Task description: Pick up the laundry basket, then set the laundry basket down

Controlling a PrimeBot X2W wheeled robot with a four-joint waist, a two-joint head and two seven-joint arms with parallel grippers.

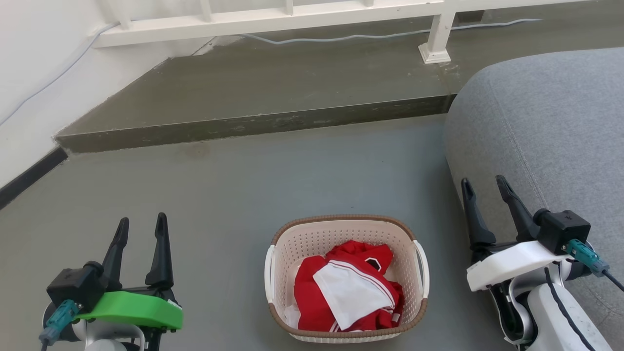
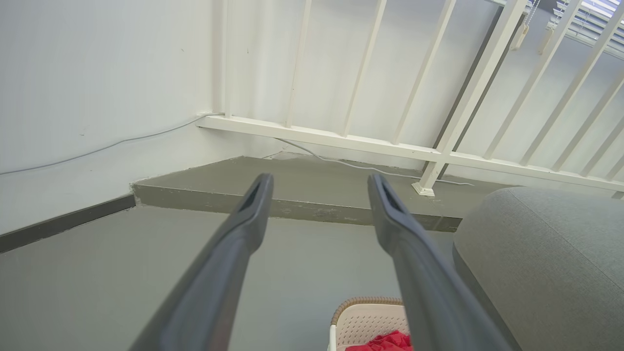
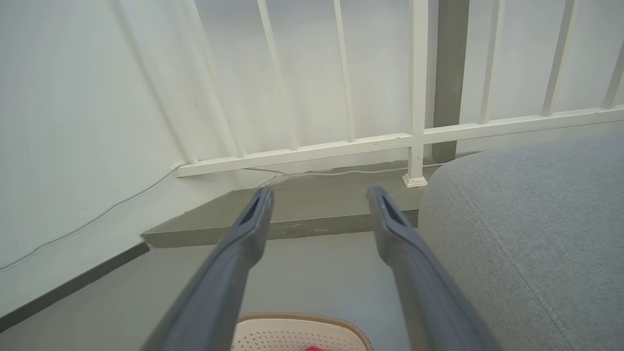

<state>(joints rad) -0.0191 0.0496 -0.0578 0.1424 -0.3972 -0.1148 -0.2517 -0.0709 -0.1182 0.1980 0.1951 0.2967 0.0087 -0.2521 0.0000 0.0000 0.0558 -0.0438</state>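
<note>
Found the laundry basket (image 1: 312,239) standing upright on the grey floor (image 1: 234,185), well short of the raised step (image 1: 273,92) along the floor's far edge and near the grey sofa (image 1: 546,131) at its right edge. Noted red and white clothes (image 1: 351,287) heaped inside, below the brown rim. Saw both white side handles free, gripped by neither arm. Placed the left gripper (image 1: 142,219) off the basket's left side and the right gripper (image 1: 483,181) off its right side, close beside the sofa (each well apart from the nearest handle). Read both pairs of long dark fingers as spread wide, with bare floor and step between them, pinching nothing. Caught, in the left wrist view, a corner of the basket with a scrap of red cloth low beside one finger; in the right wrist view, the basket's brown rim low between the fingers. Made out a white railing (image 1: 273,19) standing on the step, a pale cable (image 1: 370,35) trailing beneath it, and a dark skirting (image 1: 29,178) along the floor's left edge below the white wall (image 1: 39,73).
</note>
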